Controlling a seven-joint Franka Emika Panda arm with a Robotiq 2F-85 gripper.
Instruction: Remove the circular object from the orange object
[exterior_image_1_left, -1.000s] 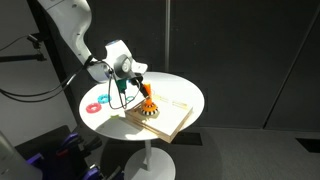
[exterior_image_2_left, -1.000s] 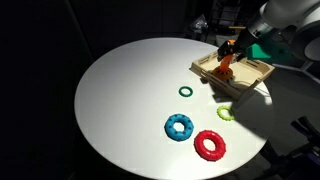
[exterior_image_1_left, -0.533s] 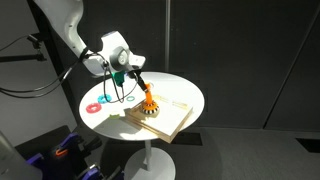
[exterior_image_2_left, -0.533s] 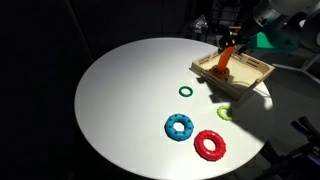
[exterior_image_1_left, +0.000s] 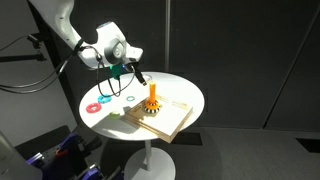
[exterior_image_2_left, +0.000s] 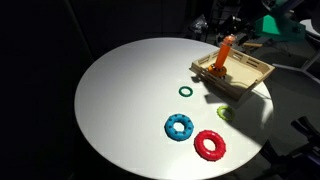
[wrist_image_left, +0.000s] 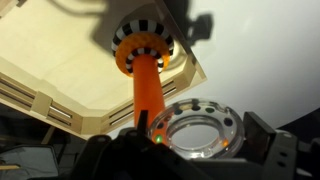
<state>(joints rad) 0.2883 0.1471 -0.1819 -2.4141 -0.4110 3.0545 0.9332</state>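
The orange peg (exterior_image_1_left: 153, 94) stands upright on its orange base with a black-and-white striped band (exterior_image_1_left: 150, 108) on the pale wooden board (exterior_image_1_left: 170, 118). It also shows in the other exterior view (exterior_image_2_left: 226, 54) and the wrist view (wrist_image_left: 148, 85). No ring is on it. My gripper (exterior_image_1_left: 131, 73) hangs above and beside the peg. In the wrist view my gripper (wrist_image_left: 200, 138) is shut on a clear circular ring (wrist_image_left: 216, 112) with coloured dots, held clear of the peg's top.
A blue ring (exterior_image_2_left: 179, 127), a red ring (exterior_image_2_left: 210, 145), a small green ring (exterior_image_2_left: 185, 91) and a yellow-green ring (exterior_image_2_left: 226, 113) lie on the round white table (exterior_image_2_left: 120, 100). The board sits near the table's edge.
My gripper has risen and drawn away from the peg with the clear ring in it. The ring has come off the peg, which now stands bare.
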